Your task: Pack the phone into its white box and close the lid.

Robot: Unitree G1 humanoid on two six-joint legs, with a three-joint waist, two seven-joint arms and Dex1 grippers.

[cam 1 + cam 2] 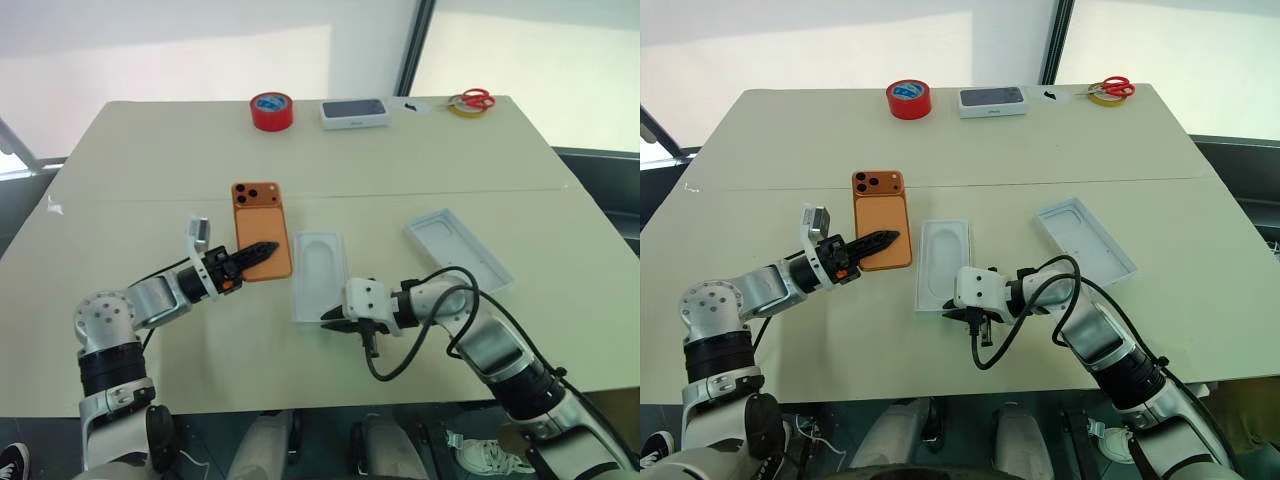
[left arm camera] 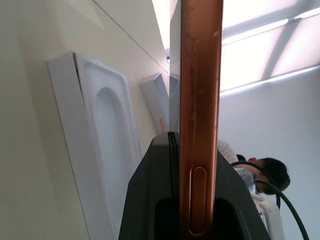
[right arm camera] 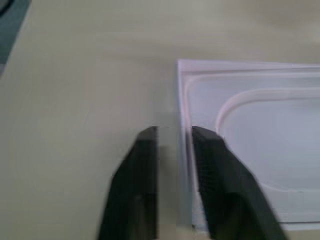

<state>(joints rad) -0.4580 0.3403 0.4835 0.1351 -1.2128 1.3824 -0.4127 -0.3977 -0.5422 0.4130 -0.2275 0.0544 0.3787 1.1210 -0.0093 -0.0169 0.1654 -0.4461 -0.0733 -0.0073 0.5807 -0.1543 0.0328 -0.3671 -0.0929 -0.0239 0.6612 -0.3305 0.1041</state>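
Phone (image 1: 261, 232) sits pinched at its near end between the pressed-together fingers of the left gripper (image 1: 262, 250), held edge-on with its orange side rail running up between them in the wrist view. It looks stiff, thin and slick, with glass faces that would mark or crack if dropped, so I judge a hold across the flat faces near the lower end, clear of the lens block, the safest. Right gripper (image 3: 172, 137), slightly spread, straddles the near wall of a white tray (image 1: 320, 272) that lies just to the right of the phone.
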